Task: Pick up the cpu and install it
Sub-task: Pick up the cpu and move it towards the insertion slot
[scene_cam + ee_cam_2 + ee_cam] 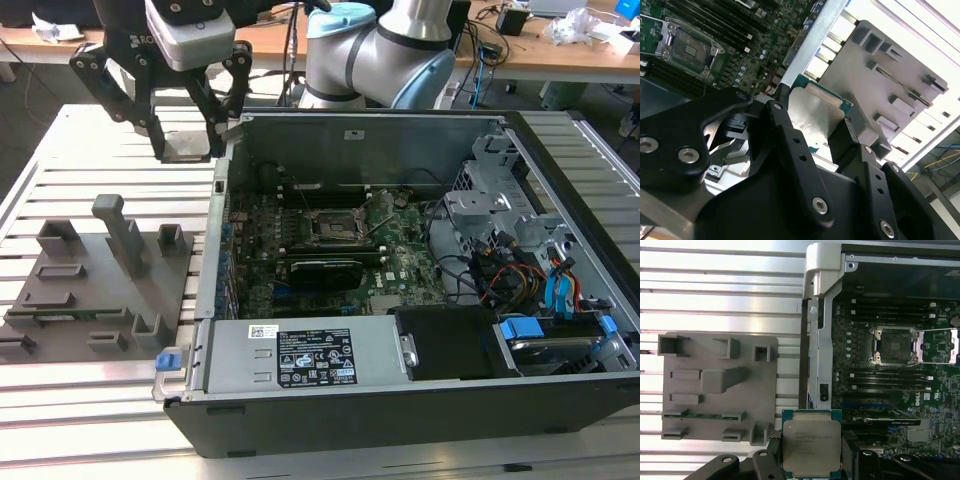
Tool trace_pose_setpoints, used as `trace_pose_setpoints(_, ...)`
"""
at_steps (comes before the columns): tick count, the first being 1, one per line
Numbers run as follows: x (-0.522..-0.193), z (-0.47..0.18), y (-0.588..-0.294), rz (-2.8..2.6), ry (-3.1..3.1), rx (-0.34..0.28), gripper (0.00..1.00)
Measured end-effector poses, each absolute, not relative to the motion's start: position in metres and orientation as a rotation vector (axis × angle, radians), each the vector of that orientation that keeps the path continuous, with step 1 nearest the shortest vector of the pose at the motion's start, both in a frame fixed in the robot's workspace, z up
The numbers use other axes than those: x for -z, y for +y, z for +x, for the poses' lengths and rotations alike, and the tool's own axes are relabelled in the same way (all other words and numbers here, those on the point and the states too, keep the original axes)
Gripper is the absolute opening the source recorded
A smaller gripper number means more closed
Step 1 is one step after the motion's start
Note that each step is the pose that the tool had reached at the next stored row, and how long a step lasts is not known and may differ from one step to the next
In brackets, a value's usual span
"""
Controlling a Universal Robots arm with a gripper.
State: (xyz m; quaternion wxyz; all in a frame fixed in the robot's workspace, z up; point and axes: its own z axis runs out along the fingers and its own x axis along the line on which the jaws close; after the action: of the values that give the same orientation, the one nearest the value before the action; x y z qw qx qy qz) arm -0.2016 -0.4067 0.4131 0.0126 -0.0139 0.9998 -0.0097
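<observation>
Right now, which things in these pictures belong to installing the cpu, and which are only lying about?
For the job:
the cpu, held by the gripper
the open socket
the computer case

Only lying about:
the grey fixture tray
the power supply
the drive cables

The jaws are black, the cpu (811, 447) silvery with a green rim, the fixture tray (765, 390) grey.
</observation>
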Motion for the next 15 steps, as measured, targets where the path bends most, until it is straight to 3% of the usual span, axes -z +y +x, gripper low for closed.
trace_pose_setpoints(15,-0.41,-0.162,-0.403,-0.043,3.116,0.04,0.55)
